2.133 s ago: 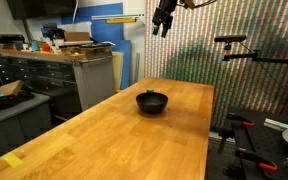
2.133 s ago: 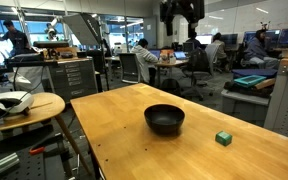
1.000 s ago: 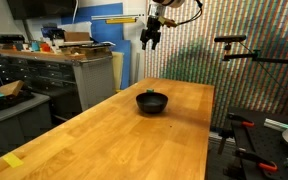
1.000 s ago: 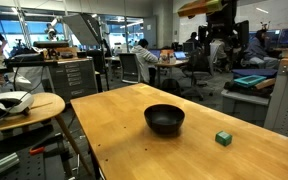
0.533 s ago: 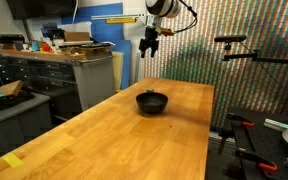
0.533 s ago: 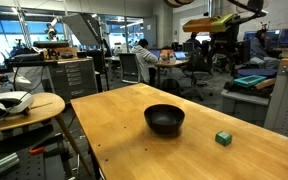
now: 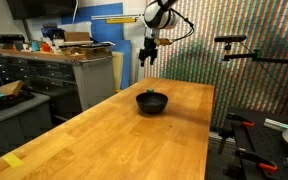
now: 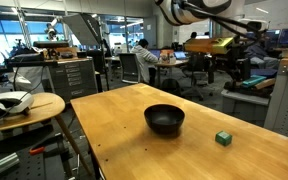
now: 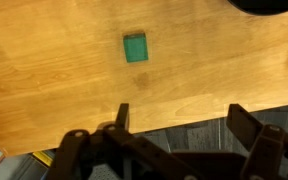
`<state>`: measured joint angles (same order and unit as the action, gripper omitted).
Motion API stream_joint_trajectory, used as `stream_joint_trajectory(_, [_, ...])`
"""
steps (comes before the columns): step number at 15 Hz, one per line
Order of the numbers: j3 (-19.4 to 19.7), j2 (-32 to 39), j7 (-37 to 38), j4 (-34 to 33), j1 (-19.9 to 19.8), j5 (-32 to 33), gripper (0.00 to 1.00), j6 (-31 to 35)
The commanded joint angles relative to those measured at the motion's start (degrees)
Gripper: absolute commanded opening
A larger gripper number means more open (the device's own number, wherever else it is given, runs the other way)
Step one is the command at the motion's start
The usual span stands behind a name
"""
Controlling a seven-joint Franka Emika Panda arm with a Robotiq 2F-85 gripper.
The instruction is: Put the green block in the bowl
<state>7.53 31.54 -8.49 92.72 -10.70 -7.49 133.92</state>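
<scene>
A small green block lies on the wooden table, to one side of the black bowl. The bowl also shows in an exterior view, where I can see the block. In the wrist view the block lies on the wood ahead of my gripper, and the bowl's dark rim cuts the top right corner. My gripper hangs open and empty, high above the table near its far edge; it also shows in an exterior view.
The table's edge runs just under the fingers in the wrist view, with dark floor beyond. Grey drawer cabinets and a camera stand flank the table. A round side table holds a white object. A yellow tape piece is on the table.
The arm has swung down from high overhead and moved across toward the block's side of the table. The bowl and block have not moved.
</scene>
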Motion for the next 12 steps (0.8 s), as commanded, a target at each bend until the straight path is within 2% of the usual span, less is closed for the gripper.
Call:
stream_joint_trajectory(1, [-1.06,2.53,-0.5,-0.92,-1.71,0.86,1.0,2.72])
stream_joint_trajectory(12, [-1.62,8.86,-1.25,-2.07,-3.15,1.13,1.0,4.37])
